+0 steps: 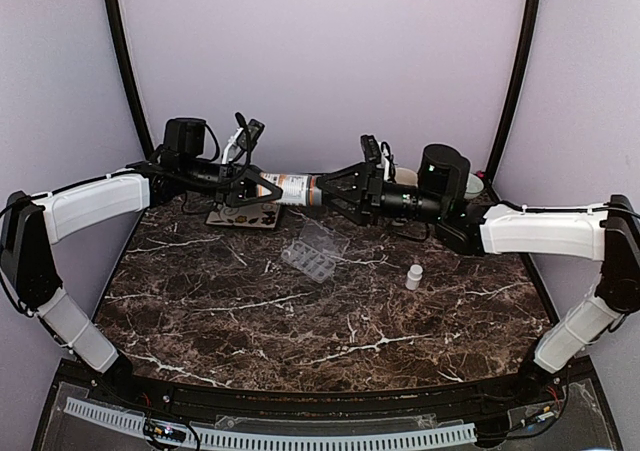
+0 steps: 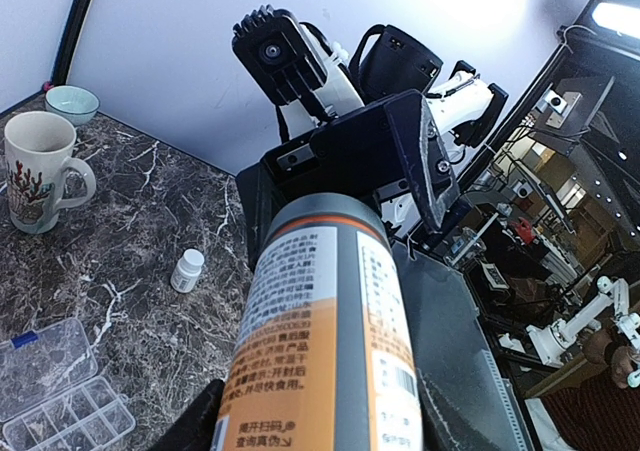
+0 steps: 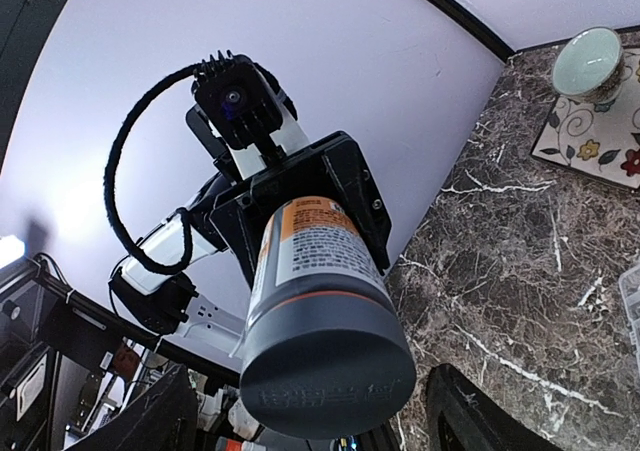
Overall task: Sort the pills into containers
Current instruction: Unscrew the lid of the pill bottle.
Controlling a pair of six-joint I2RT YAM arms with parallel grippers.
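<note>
Pill organizer (image 1: 310, 259) lies on the table (image 1: 300, 321) beneath left fingers (image 3: 358, 193) gripping the bottle (image 1: 290, 187), right fingers (image 3: 475, 416) wide at its cap (image 3: 330, 371).

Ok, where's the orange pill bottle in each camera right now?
Top external: the orange pill bottle lies level in the air at back centre.
Left wrist: the bottle fills the lower centre, label facing the camera.
Right wrist: the bottle is at centre, cap end toward the lens.
Shared landmark: the marble table shows in all three.
</note>
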